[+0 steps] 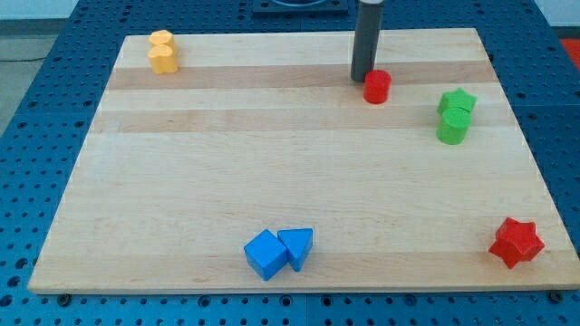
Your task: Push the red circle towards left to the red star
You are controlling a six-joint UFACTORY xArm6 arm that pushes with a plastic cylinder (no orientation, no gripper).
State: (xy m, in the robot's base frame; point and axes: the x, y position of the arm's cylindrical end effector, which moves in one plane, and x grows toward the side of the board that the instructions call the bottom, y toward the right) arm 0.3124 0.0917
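Observation:
The red circle (377,87), a short red cylinder, stands on the wooden board (227,154) right of the middle near the view's top. My tip (362,78) touches the circle at its upper left. The red star (517,242) lies at the board's bottom right corner, far below and to the right of the circle.
A green star (459,100) and a green cylinder (452,126) sit together at the right, close to the red circle. Two yellow blocks (163,52) are at the top left. A blue cube (265,254) and a blue triangle (296,246) are at the bottom middle.

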